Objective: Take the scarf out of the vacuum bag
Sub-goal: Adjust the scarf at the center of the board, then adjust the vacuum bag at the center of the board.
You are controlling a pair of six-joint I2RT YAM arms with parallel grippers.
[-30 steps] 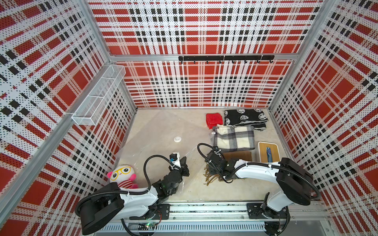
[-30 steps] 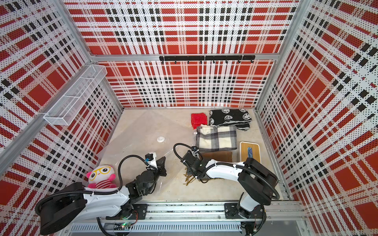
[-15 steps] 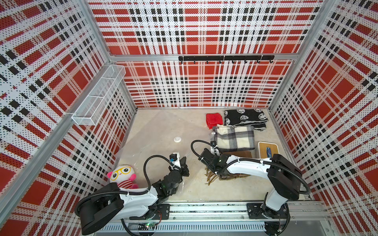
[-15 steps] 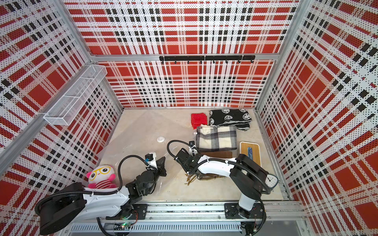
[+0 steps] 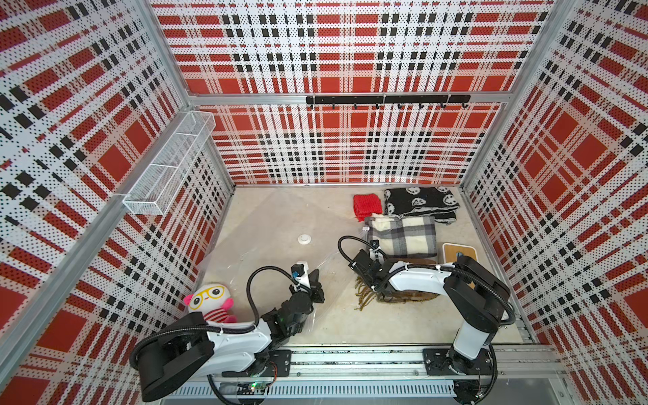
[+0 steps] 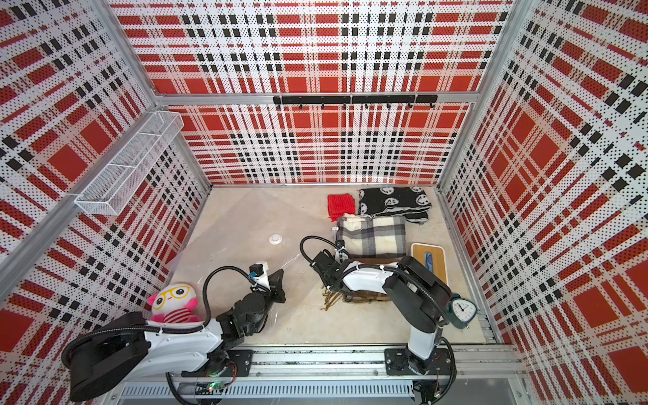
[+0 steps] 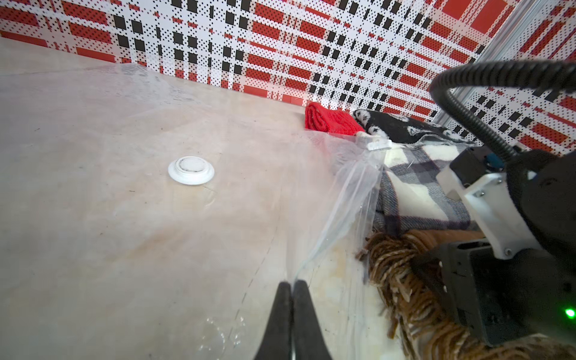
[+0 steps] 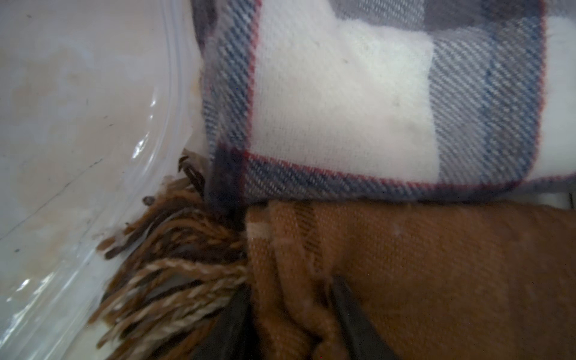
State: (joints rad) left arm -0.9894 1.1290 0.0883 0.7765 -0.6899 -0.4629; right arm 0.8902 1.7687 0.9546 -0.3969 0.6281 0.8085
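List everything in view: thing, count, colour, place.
clear plastic vacuum bag, round white valve: 1, transparent, left-centre
brown fringed woven scarf: 1, brown, beside bag
plaid woollen scarf: 1, grey-white, mid-right
black patterned scarf: 1, black-white, back right
red knitted cloth: 1, red, back
plush doll, yellow glasses: 1, pink-white, front left
wooden board: 1, tan, right
alarm clock: 1, teal, front right
wire mesh basket: 1, white, left wall
hook rail: 1, black, back wall
left gripper: 1, black, pinching bag
right gripper: 1, black, astride brown scarf
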